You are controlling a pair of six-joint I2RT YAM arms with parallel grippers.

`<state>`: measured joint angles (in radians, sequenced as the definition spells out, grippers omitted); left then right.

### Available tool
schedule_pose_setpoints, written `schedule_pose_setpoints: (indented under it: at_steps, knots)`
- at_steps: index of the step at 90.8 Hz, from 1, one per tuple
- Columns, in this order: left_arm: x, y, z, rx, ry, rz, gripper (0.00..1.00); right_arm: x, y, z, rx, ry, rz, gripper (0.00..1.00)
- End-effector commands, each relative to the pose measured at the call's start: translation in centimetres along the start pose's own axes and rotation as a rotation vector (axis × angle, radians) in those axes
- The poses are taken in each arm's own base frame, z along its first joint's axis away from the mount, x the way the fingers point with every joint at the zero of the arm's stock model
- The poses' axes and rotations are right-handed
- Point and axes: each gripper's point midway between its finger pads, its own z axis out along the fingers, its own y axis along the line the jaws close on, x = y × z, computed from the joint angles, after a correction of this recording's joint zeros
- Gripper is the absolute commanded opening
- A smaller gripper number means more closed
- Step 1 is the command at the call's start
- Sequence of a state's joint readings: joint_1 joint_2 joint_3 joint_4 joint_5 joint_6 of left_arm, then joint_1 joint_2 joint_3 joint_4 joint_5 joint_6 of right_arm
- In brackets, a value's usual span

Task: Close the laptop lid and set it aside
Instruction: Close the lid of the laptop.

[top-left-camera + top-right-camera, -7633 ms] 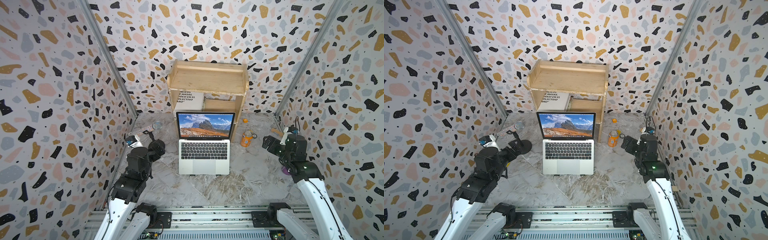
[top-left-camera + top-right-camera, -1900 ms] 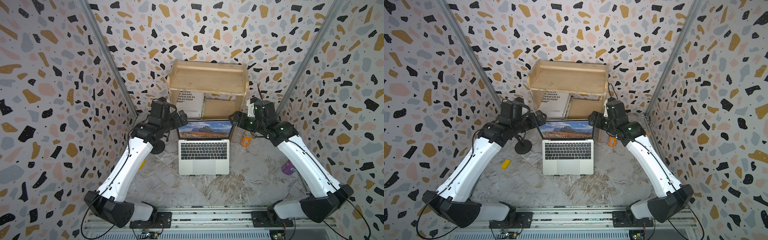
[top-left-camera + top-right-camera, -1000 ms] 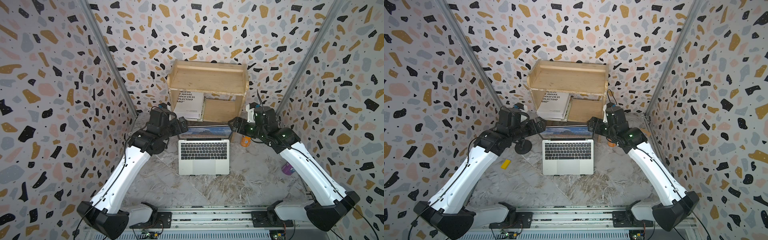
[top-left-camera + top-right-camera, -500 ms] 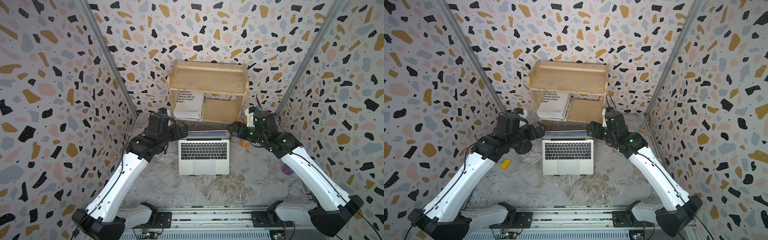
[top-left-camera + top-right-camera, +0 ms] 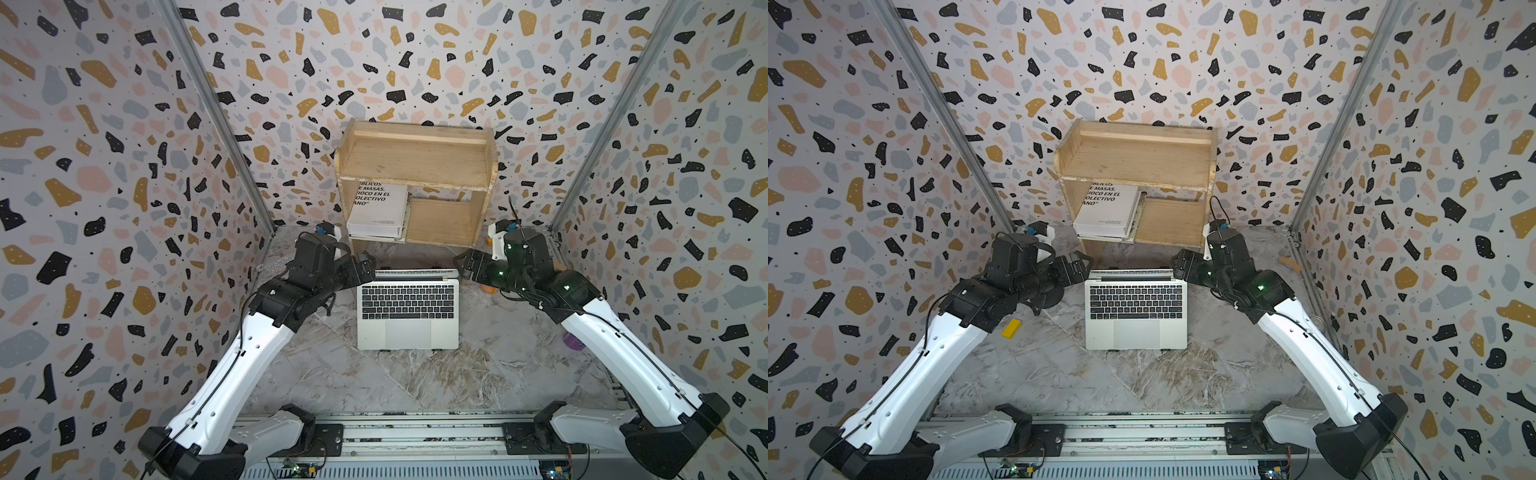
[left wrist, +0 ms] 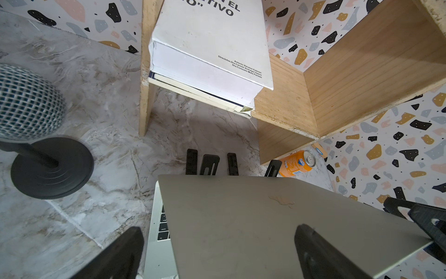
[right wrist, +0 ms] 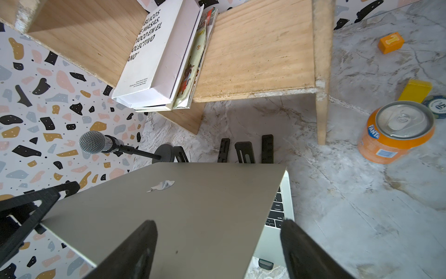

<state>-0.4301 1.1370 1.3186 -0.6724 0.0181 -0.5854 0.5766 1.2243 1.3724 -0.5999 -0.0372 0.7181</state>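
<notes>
Evidently our left gripper [image 5: 368,270] and right gripper [image 5: 462,268] gape mid-frame, each straddling a lid [image 5: 409,273] corner to fold it evenly.

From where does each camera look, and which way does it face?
Top views: high over the base rail, facing down toward the shelf; left arm and right arm show.
Left wrist: on left arm, facing lid and book; open jaws show.
Right wrist: on right arm, facing lid and can; open jaws show.
Shared: all views see the laptop and shelf.
</notes>
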Motion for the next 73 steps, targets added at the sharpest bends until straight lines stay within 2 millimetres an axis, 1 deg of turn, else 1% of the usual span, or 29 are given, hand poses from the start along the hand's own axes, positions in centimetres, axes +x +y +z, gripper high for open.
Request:
schedule_pose_setpoints:
  at_steps: [1,38,62,73]
  knots:
    - [2.3,1.1,0.3,-0.041,0.071,0.019,0.99,1.1,-1.1,-0.4,0.043,0.022,-0.007,0.85]
    - [3.2,1.5,0.1,-0.046,0.078,0.022,0.99,1.6,-1.4,-0.7,0.041,0.029,-0.010,0.85]
    - [3.5,1.6,-0.6,-0.034,0.071,0.021,0.99,2.2,-1.7,-0.7,0.043,0.036,-0.007,0.85]
    - [3.9,1.7,-0.6,-0.034,0.075,0.016,0.99,2.4,-1.8,-0.7,0.041,0.038,-0.004,0.85]
